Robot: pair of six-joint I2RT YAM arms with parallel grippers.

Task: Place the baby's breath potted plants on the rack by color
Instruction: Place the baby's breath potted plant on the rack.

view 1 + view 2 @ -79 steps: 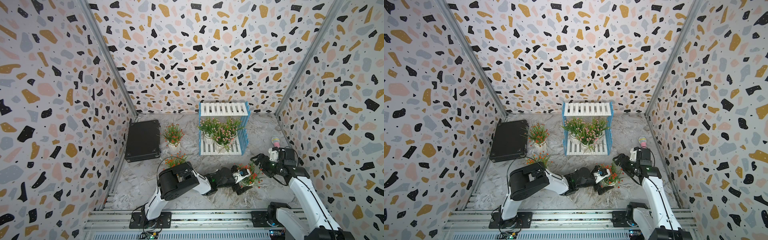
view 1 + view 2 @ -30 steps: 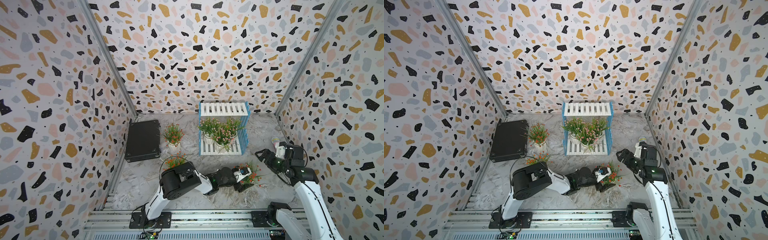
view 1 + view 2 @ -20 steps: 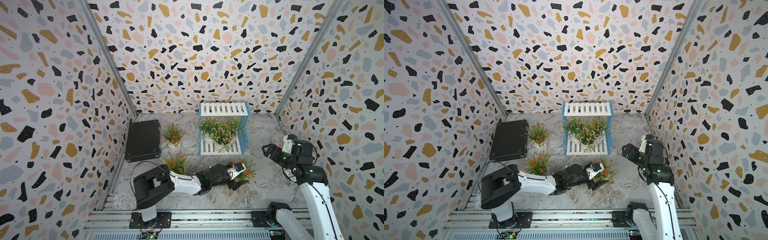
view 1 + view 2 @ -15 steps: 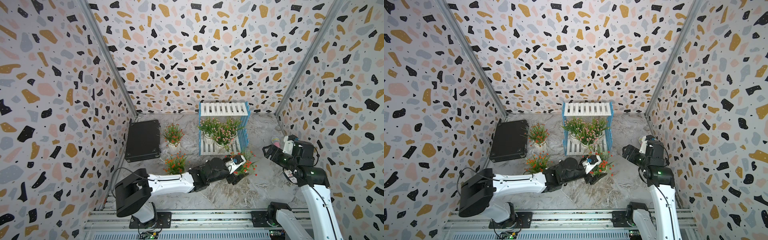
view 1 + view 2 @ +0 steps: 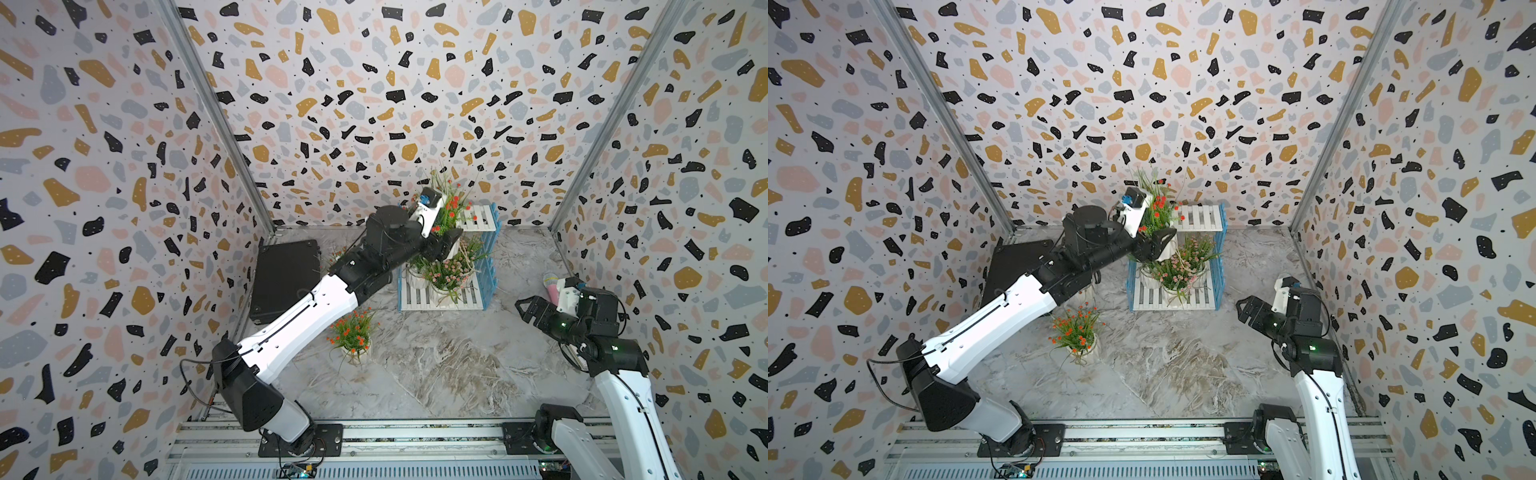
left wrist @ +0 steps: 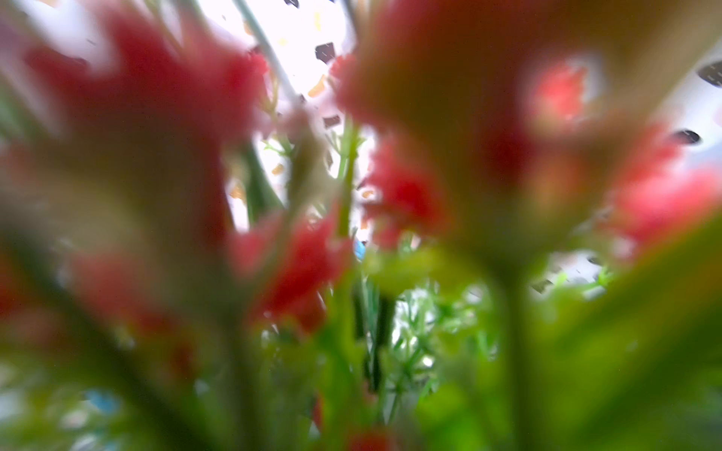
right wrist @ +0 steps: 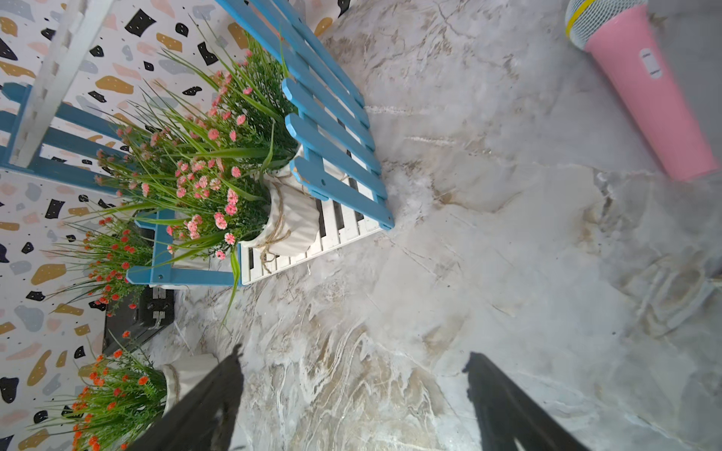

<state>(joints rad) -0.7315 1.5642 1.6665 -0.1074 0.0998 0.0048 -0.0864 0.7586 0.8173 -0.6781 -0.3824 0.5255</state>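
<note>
My left gripper [image 5: 451, 245] [image 5: 1163, 243] is shut on the white pot of a red-flowered baby's breath potted plant [image 5: 451, 208] [image 5: 1156, 208]. It holds the plant in the air at the left end of the rack's top shelf [image 5: 482, 220] [image 5: 1200, 218]. Blurred red flowers [image 6: 406, 195] fill the left wrist view and hide the jaws. Pink-flowered plants [image 5: 446, 272] [image 7: 203, 172] stand on the lower shelf [image 5: 440, 297]. Another red plant [image 5: 353, 332] [image 7: 113, 394] stands on the floor. One more red plant [image 7: 109, 257] is left of the rack. My right gripper [image 5: 530, 309] [image 7: 351, 359] hangs open and empty at the right.
A black flat case [image 5: 284, 278] [image 5: 1013, 270] lies at the back left by the wall. A pink toy microphone [image 5: 550, 284] [image 7: 640, 86] lies near the right wall, behind the right gripper. The marble floor [image 5: 436, 365] lies between the arms.
My left arm has lifted the red plant off the floor and carried it back and up to the rack's top shelf. The right arm has risen a little, with barely any sideways move.
</note>
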